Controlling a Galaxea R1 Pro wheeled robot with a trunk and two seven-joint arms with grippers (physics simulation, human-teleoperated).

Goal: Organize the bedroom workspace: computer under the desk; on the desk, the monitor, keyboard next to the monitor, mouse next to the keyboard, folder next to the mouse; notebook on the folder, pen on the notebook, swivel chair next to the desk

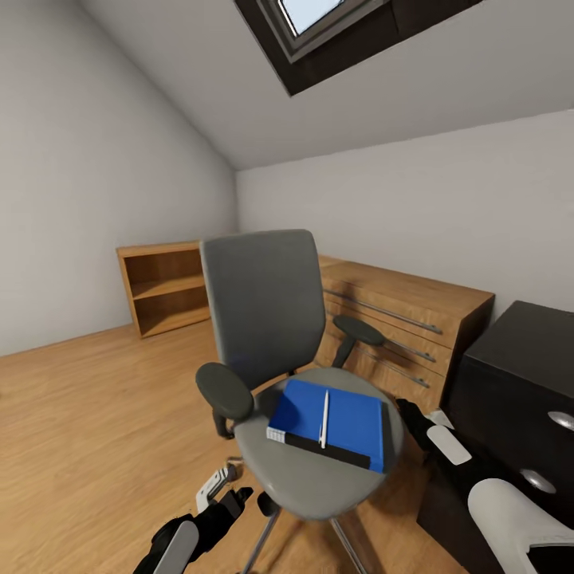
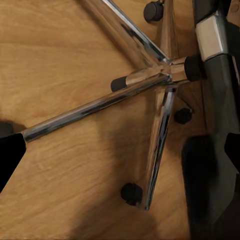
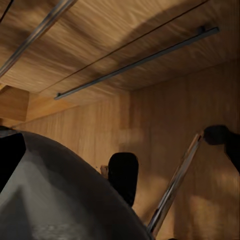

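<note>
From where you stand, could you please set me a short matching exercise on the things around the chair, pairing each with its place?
Things:
1. folder
2. pen
3. swivel chair
4. open wooden shelf

Places:
A. on the wooden floor, in front of the wooden drawer unit
B. flat on the chair's seat
C. against the far wall, left of the chair
D. lying on top of the blue cover

Right pairs: 1-B, 2-D, 3-A, 4-C

Even, soft daylight w/ bright skylight (image 1: 307, 16) overhead; head view sharp, wrist views dimmer, shadowed, slightly blurry.
</note>
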